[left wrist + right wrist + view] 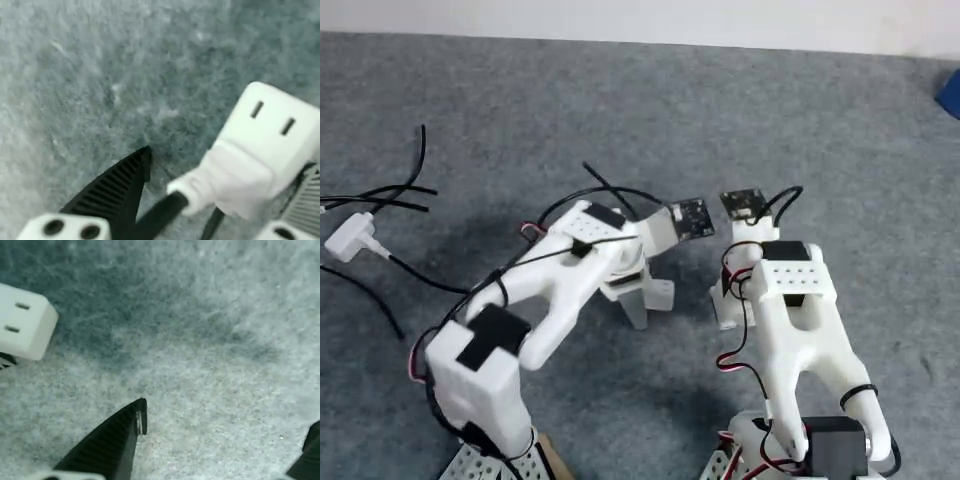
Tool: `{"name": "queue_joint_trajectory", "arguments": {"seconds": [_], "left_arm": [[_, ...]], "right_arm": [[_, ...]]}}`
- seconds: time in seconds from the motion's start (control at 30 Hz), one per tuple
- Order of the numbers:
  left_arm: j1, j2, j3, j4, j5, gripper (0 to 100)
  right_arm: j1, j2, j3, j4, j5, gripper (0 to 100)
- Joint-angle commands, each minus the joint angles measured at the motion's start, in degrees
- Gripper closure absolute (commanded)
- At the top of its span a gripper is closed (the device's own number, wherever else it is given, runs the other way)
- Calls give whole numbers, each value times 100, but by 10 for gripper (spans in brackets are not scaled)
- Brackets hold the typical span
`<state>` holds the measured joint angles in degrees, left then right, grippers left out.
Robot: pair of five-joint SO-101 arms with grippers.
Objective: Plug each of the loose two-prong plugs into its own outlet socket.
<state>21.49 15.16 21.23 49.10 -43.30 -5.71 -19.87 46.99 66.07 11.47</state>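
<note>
A white outlet socket (pixel 260 150) with two slots and a black cable lies on the grey carpet between my left gripper's fingers. It rests against one finger, and carpet shows between it and the black finger (pixel 122 187). My left gripper (pixel 227 167) is open and low over the carpet near the middle (pixel 638 300). The socket (pixel 660 294) sits just beside it. My right gripper (pixel 227 420) is open over bare carpet, with the socket (pixel 22 327) off to one side. A white plug (pixel 350 238) on a black cable lies far left.
Loose black cables (pixel 395 195) curl over the carpet at the left. A blue object (pixel 950 92) sits at the far right edge. The two arms stand close together at the front. A pale strip (pixel 640 20) runs behind the carpet.
</note>
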Motion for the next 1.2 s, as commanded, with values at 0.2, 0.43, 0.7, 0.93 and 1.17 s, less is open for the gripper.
{"name": "queue_joint_trajectory", "arguments": {"seconds": [0.2, 0.43, 0.7, 0.93, 1.17], "left_arm": [[224, 453, -1490, 1055, -26, 954], [-224, 497, -2114, 1670, -44, 995], [-1982, 497, -3011, 1714, -316, 995], [-3407, 497, -3442, 1714, -905, 994], [-4611, 505, -3925, 1679, -1459, 994]], "right_arm": [[48, -136, 4, -215, -53, 548], [-75, -180, 145, -224, -53, 548], [-163, -171, 145, -224, -53, 548], [-163, -145, 145, -224, -53, 548], [-163, -145, 145, -224, -53, 548]]}}
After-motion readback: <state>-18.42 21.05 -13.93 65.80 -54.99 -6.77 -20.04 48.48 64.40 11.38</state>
